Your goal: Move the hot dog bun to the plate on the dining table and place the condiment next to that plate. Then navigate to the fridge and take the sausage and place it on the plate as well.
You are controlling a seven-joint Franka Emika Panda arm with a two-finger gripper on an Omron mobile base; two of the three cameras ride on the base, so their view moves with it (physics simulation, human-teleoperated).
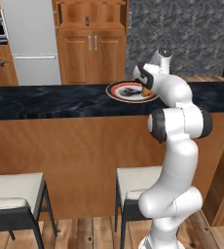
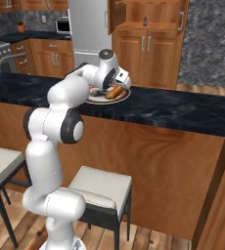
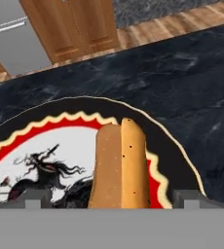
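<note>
The hot dog bun (image 3: pixel 120 163), tan-orange with a lengthwise split, lies on the plate (image 3: pixel 46 127), which has a black rim, a red scalloped ring and a white middle with a dark drawing. My gripper (image 3: pixel 113 197) hovers just over the bun's near end, open, with one fingertip on each side and neither touching it. From the base views, the plate (image 1: pixel 120 90) (image 2: pixel 97 99) rests on the black marbled dining table (image 1: pixel 46 99) (image 2: pixel 183 110), with the bun (image 2: pixel 115 92) on its right part under the gripper (image 2: pixel 116 84). The grey fridge (image 1: pixel 31 39) (image 2: pixel 87 24) stands shut behind. The condiment and the sausage are out of view.
Two cushioned stools (image 1: pixel 11 192) (image 2: pixel 102 188) stand under the table's near side. Wooden cabinets (image 1: pixel 92 53) (image 2: pixel 151 53) stand beside the fridge, with a small dark object (image 1: pixel 87 21) on an open shelf. An oven and a drawer counter (image 2: pixel 16 46) are at the far left.
</note>
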